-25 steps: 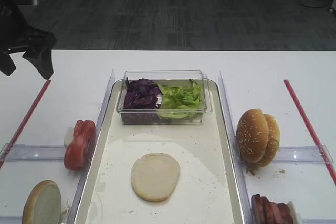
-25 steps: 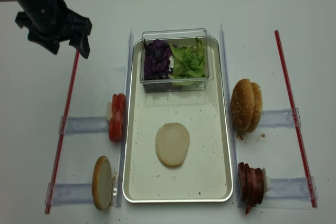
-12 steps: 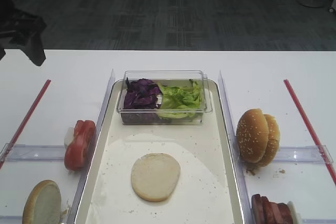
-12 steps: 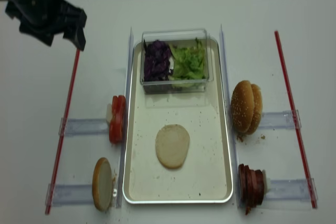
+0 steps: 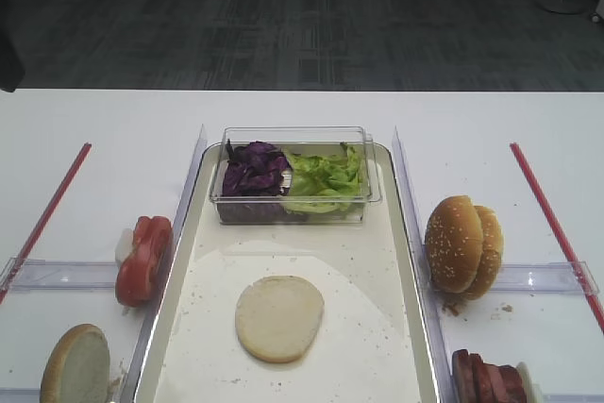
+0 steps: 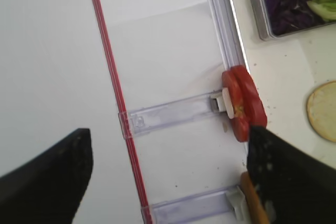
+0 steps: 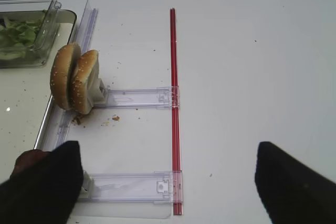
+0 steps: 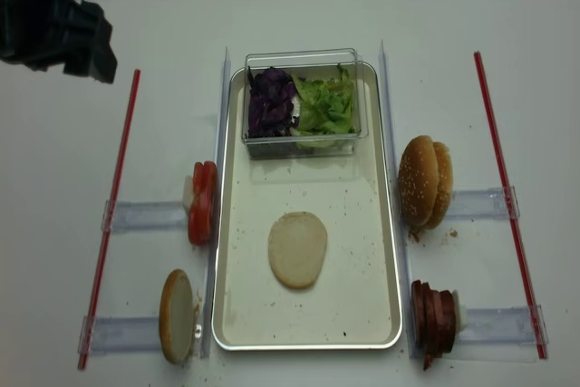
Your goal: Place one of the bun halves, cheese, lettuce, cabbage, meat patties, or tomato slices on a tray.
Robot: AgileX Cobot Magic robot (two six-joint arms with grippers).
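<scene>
A pale flat bun half [image 5: 279, 317] [image 8: 297, 249] lies in the middle of the silvery tray [image 5: 377, 261] [image 8: 362, 188]. Purple cabbage [image 5: 253, 169] and green lettuce [image 5: 326, 176] fill a clear tub at the tray's far end. Tomato slices [image 5: 143, 259] [image 6: 242, 103] stand on edge left of the tray, and meat patties [image 8: 433, 318] at its near right. No cheese shows. My left gripper [image 6: 170, 182] hangs open and empty, high over the table left of the tomatoes; its arm [image 8: 45, 24] is at the far left corner. My right gripper [image 7: 168, 187] is open and empty facing the right rack from the near side.
Sesame-seeded bun halves [image 5: 462, 245] [image 7: 76, 82] stand right of the tray, and another bun half [image 8: 178, 316] on edge at the near left. Red strips [image 8: 113, 206] [image 8: 507, 197] and clear plastic racks [image 7: 139, 97] flank the tray.
My left arm has drawn back toward the far left corner and has almost left the first high view, its jaws still open. The bun half and the other food have not moved.
</scene>
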